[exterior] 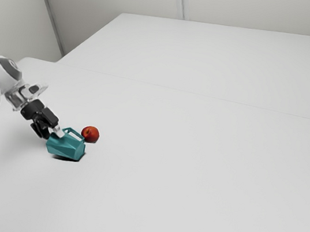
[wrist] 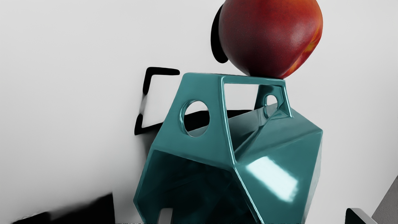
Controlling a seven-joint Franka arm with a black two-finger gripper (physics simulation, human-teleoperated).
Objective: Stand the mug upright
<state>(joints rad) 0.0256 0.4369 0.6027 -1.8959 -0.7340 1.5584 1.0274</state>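
While the end effector (wrist: 260,216) is set wide open, one teal mug (exterior: 66,146) is found on its side on the counter (exterior: 192,180) — mouth (wrist: 189,186) nearest the fingers (wrist: 166,216), long axis directed away from them — handle (wrist: 203,88) beside the peach (wrist: 270,34).

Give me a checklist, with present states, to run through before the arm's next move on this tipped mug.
1. Mug upright: not ok, it lies on its side.
2. Mouth facing the jaws: ok.
3. Jaws open: ok, they stand apart.
4. Mug gripped: not ok, one jaw stands off its outer wall.
5. Other jaw inside the mouth: cannot tell.
6. Red fruit clear of the handle: cannot tell.
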